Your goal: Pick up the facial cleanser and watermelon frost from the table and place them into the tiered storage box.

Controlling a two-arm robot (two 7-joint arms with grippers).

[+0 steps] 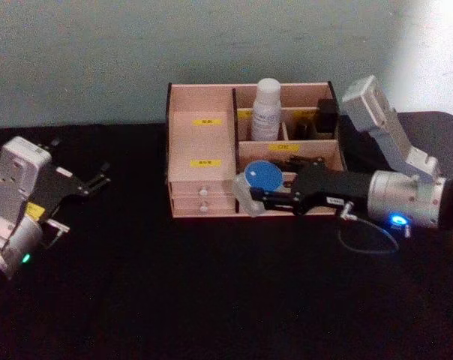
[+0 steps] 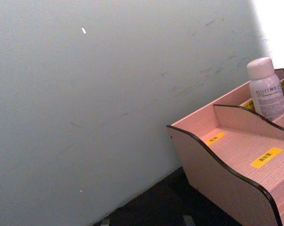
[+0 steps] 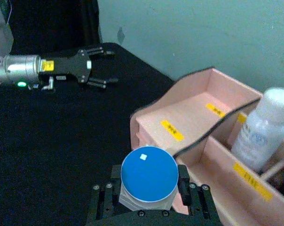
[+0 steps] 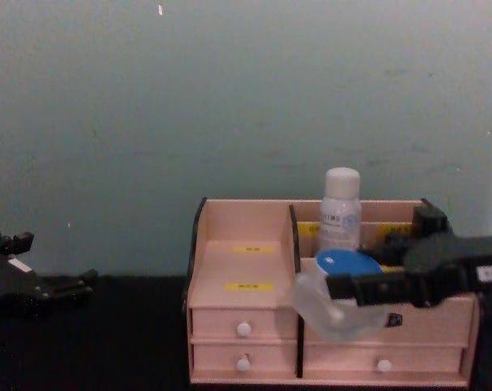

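Observation:
A pale jar with a round blue cap, most likely the watermelon frost (image 1: 258, 180), hangs in front of the right half of the tiered storage box (image 1: 200, 161). My right gripper (image 1: 260, 199) is shut on it from the right. In the right wrist view the blue cap (image 3: 149, 175) sits between the fingers (image 3: 183, 181), and the chest view shows the jar (image 4: 336, 308) level with the box's (image 4: 246, 228) lower tier. A white bottle (image 1: 266, 111) stands upright in a rear compartment. My left gripper (image 1: 99, 180) rests open over the table at far left. I cannot identify the facial cleanser.
A black tablecloth (image 1: 211, 300) covers the table and a pale wall stands close behind the box. A small black object (image 1: 328, 116) sits in the back right compartment. The box's left stepped compartments (image 3: 179, 117) hold nothing.

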